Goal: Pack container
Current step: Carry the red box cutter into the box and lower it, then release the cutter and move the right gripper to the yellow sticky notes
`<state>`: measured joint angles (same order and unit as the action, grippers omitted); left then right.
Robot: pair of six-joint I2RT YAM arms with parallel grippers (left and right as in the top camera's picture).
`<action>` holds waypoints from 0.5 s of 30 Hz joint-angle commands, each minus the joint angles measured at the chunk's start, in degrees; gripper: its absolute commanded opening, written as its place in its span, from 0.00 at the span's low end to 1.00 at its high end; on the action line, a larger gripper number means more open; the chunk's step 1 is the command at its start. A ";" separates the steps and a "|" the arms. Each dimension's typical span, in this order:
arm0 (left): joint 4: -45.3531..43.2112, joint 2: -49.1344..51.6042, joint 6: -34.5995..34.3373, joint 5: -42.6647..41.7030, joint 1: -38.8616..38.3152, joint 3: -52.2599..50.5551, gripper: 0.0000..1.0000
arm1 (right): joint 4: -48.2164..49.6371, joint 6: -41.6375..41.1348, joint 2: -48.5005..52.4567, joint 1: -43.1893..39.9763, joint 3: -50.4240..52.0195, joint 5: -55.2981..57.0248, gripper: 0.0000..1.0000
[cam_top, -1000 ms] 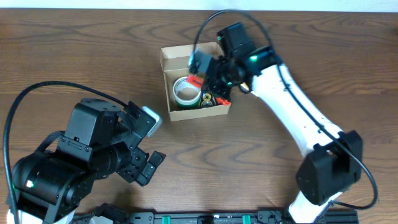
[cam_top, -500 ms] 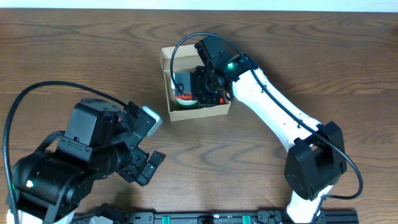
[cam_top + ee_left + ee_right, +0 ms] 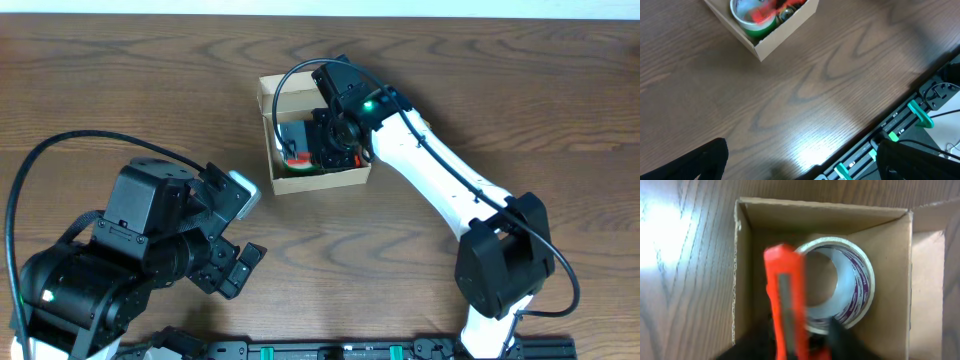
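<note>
Where the right gripper (image 3: pixel 325 142) reaches down into the container (image 3: pixel 320 180), the overhead view hides most of the contents, and the wrist view supplies them. Count: one container, one tape roll (image 3: pixel 862 287), one orange cutter (image 3: pixel 786 310), two grippers.

The roll lies flat directly below the right gripper, close to the box's walls on the far side and on the lid side. The cutter crosses the roll's rim on the other side, lengthwise and blurred. Whether this gripper's jaws clasp the cutter cannot be told. The hinged flap (image 3: pixel 927 280) lies open, outside the box wall beyond the roll.

The left gripper (image 3: pixel 245 228) hangs over bare bench (image 3: pixel 120 90) with its jaws spread wide and nothing between them. The container sits well ahead of it, with open wood on all four sides. A black rail (image 3: pixel 890 135) runs along the bench edge just behind the left gripper.
</note>
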<state>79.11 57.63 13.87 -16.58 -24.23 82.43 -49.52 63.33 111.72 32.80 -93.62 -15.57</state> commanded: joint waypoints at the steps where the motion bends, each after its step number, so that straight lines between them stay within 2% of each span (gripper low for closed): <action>1: 0.17 0.00 -0.20 -0.83 -0.13 0.98 0.95 | 0.26 0.57 0.90 0.46 0.15 -0.28 0.53; 4: 0.17 0.00 -0.20 -0.83 -0.13 0.96 0.95 | 0.31 0.59 0.72 0.48 0.09 -0.28 0.55; 9: 0.17 0.00 -0.20 -0.83 -0.13 0.96 0.95 | 1.36 0.28 -1.09 0.46 -0.09 -0.24 0.50; 13: 0.17 0.00 -0.17 -0.83 -0.13 0.96 0.95 | 4.00 -6.43 -3.87 -0.20 -0.13 2.60 0.52; 15: 0.17 0.00 -0.20 -0.83 -0.13 0.96 0.95 | 5.31 -12.39 -5.38 -0.81 -0.13 6.19 0.52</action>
<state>79.13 57.63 13.89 -16.58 -24.23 82.43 -45.15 59.09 110.67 32.71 -93.62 -13.41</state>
